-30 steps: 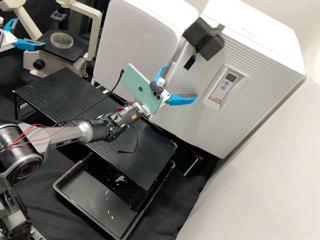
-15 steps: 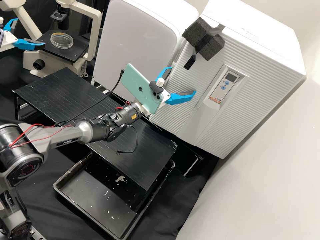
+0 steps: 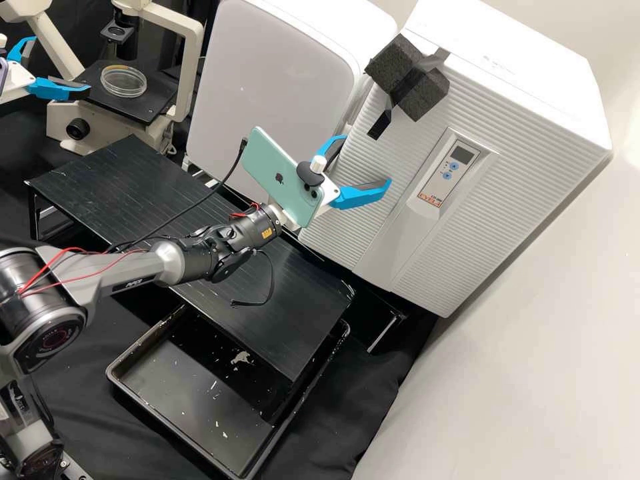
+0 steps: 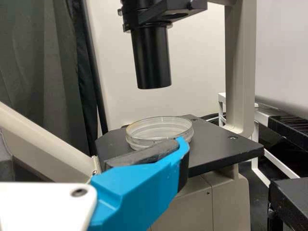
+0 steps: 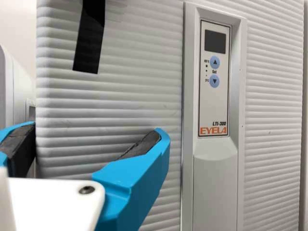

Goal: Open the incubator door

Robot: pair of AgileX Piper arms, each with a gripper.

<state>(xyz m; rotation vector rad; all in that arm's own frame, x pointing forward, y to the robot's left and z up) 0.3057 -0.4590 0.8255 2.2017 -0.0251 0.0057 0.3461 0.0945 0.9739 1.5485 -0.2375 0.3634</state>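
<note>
Incubator and paired arms, as seen from above and from each wrist. The incubator [image 3: 513, 73] stood in the right half of the high view, beyond the black slatted platform [image 3: 153, 180]; its ribbed door [image 3: 513, 193] was closed. The door bore a control panel [image 3: 437, 177] with a dark display and two round blue buttons. Dark foam blocks [image 3: 393, 63] lay along the door's upper edge, secured with black tape [image 3: 381, 124], one end of which hung over the ribbing.

The right gripper [image 3: 366, 160] was positioned at the door's side edge, its two blue fingers apart and nothing held between them. In the right wrist view, one finger [image 5: 137, 175] lay in front of the ribbed face, to one side of the panel, and the other beside the door's edge; contact with the door could not be determined. A turquoise phone [image 3: 277, 173] was mounted behind this gripper.

The left gripper [image 3: 60, 65] was situated at the microscope [image 3: 190, 73], its fingers likewise apart and empty. A clear round dish [image 3: 124, 81] rested on the microscope's black stage [image 3: 150, 103], behind one finger in the left wrist view. A pale, smooth-fronted cabinet [image 3: 273, 80] stood between microscope and incubator. Below the platform was a black tray [image 3: 127, 393] scattered with pale flecks.
</note>
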